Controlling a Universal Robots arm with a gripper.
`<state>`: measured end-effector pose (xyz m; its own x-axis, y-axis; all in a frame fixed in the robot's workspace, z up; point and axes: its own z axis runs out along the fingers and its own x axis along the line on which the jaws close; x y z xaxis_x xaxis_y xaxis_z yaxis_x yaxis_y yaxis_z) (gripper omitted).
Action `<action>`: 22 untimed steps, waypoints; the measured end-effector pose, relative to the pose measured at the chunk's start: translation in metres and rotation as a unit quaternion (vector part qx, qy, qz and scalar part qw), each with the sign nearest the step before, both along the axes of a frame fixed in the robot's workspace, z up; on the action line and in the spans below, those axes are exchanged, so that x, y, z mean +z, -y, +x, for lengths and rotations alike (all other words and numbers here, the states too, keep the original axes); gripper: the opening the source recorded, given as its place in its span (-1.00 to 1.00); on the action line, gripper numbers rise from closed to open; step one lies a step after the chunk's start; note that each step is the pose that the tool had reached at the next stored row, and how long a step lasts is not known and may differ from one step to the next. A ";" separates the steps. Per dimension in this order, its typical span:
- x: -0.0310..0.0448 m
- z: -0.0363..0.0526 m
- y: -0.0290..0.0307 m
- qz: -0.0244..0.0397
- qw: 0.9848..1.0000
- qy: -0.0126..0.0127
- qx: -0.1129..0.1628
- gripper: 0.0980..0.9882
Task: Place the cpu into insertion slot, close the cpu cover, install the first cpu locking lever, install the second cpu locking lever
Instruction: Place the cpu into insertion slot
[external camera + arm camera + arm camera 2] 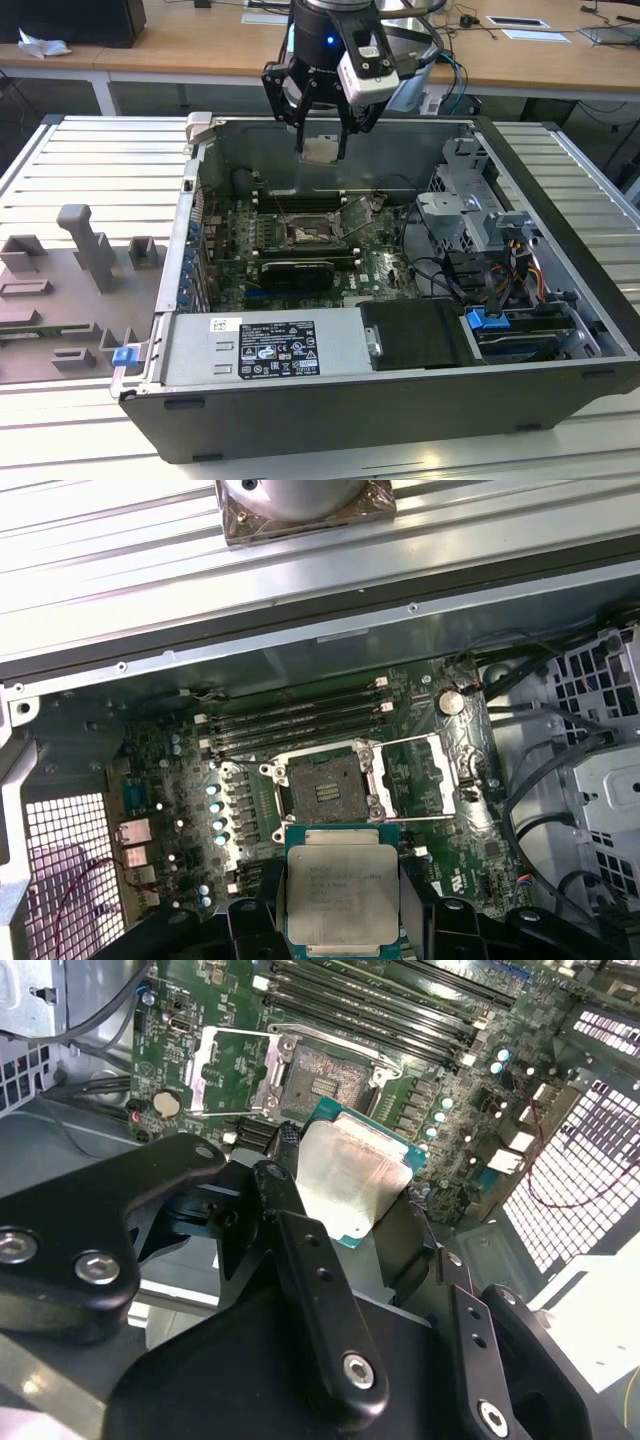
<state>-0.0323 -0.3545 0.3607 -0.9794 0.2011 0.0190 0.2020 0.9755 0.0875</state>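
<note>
My gripper [322, 152] hangs over the back of the open computer case, shut on the cpu [320, 150]. Both wrist views show the cpu [350, 1175] [340, 890] as a pale metal square on a green edge, pinched between the black fingers [285, 1185]. It is in the air, clear of the board. The insertion slot [325, 785] [320, 1070] [312, 235] lies bare on the motherboard below and ahead of the chip. The cpu cover [425, 775] [235, 1070] is swung open, lying beside the slot.
Long memory slots [290, 725] run behind the socket and a black expansion card [297, 272] lies in front. A drive cage with cables [470, 220] fills the exterior view's right. The power supply [270, 350] is at the front, and a grey fixture [80, 260] lies outside the case.
</note>
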 end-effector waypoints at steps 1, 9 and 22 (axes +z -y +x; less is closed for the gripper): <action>0.0000 0.0000 0.0000 0.000 1.000 0.000 0.000 0.00; -0.0003 0.0000 0.0000 0.000 1.000 0.000 -0.026 0.00; -0.0008 0.0000 0.0000 -0.001 0.996 0.000 -0.089 0.00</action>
